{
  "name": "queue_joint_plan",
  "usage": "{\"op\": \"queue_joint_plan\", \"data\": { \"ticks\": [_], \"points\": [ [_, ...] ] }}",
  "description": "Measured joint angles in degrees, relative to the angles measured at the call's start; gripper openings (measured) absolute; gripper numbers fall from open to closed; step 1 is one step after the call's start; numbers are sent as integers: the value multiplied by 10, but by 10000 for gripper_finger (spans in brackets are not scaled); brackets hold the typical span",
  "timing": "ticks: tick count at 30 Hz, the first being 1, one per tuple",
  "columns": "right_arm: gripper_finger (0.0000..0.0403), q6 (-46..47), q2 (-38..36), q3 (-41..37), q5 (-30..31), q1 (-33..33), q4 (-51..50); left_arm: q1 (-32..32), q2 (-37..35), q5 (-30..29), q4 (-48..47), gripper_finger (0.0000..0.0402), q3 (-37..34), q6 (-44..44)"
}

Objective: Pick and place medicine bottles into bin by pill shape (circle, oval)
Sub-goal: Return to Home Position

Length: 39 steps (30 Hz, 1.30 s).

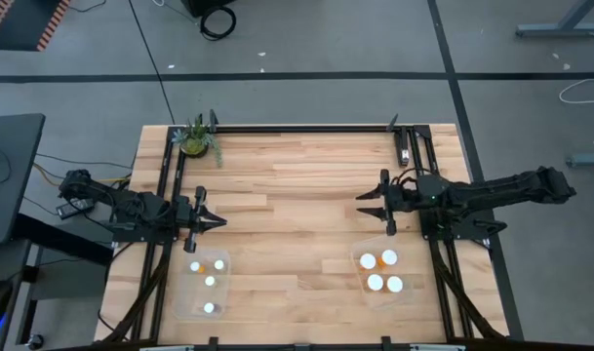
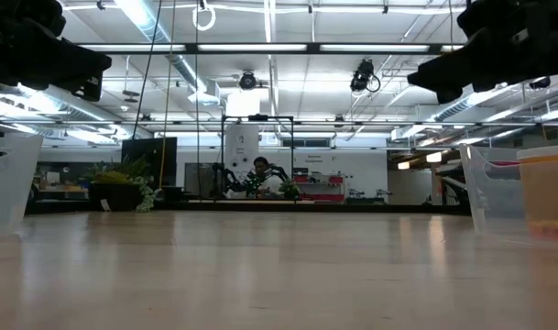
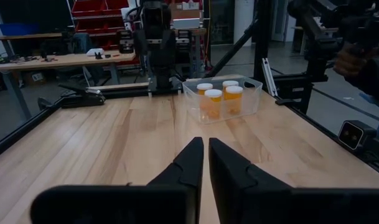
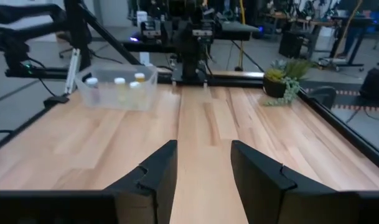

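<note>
Several narrower white-capped medicine bottles (image 1: 210,281) stand in a clear bin (image 1: 184,292) at the near left. Several wider ones (image 1: 381,271) stand in a clear bin (image 1: 360,278) at the near right. My left gripper (image 1: 221,222) is shut and empty, above the table just beyond the left bin. My right gripper (image 1: 361,206) is open and empty, above the table beyond the right bin. The right bin's orange bottles (image 3: 223,99) show in the left wrist view past my left gripper (image 3: 206,152). The left bin's bottles (image 4: 119,84) show in the right wrist view past my right gripper (image 4: 203,162).
A green potted plant (image 1: 196,141) stands at the far left corner of the wooden table (image 1: 297,195). Black frame rails (image 1: 306,128) run along the far edge and both sides. The table's middle between the two grippers is bare wood.
</note>
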Motion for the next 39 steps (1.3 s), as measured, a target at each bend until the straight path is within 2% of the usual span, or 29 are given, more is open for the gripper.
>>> {"op": "queue_joint_plan", "data": {
  "ticks": [9,17,24,32,39],
  "points": [
    [148,40,-46,-84,16,0,56,0,0,0,0,26,0,0],
    [114,28,-127,-69,17,0,-36,0,0,0,0,27,0,0],
    [90,31,-180,-104,18,0,-44,0,0,0,0,36,0,0],
    [78,34,-184,-104,16,0,-44,0,0,0,0,30,0,0],
    [78,93,-183,-104,39,0,-44,0,0,0,0,34,0,0]
  ]
}}
